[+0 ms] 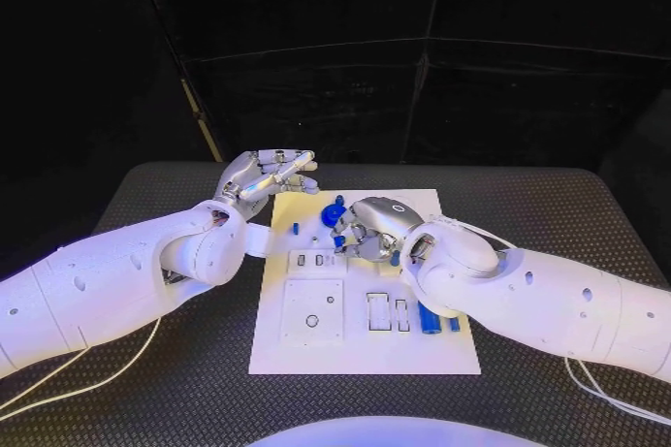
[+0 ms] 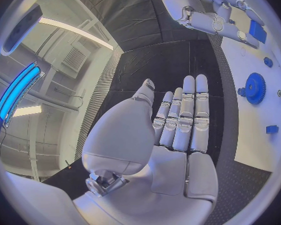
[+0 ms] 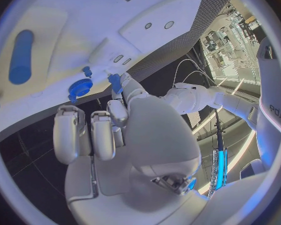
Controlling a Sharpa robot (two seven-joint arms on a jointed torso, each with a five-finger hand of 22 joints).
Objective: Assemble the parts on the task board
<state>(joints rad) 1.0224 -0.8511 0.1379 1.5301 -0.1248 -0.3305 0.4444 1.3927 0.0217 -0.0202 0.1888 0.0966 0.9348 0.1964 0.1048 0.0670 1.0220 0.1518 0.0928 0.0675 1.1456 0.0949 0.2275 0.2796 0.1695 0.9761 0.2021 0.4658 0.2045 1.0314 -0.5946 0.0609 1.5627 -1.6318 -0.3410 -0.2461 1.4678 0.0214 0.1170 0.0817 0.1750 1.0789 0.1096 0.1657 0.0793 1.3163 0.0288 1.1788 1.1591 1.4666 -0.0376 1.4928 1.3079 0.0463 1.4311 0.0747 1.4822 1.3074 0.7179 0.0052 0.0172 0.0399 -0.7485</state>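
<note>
The right hand [image 1: 372, 226] is pinching a small blue part [image 3: 115, 80] over the far half of the task board [image 1: 367, 355], beside a light, rigid blue gear [image 1: 333, 214] probably best gripped by its toothed rim, while the left hand [image 1: 263, 180] is hovering open and empty off the board's far-left corner.

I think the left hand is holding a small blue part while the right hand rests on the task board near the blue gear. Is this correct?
Not quite. The left hand holds nothing: the left wrist view shows its fingers straight with an empty palm, beside the task board. The right hand is above the board near the blue gear, pinching the small blue part.
</note>
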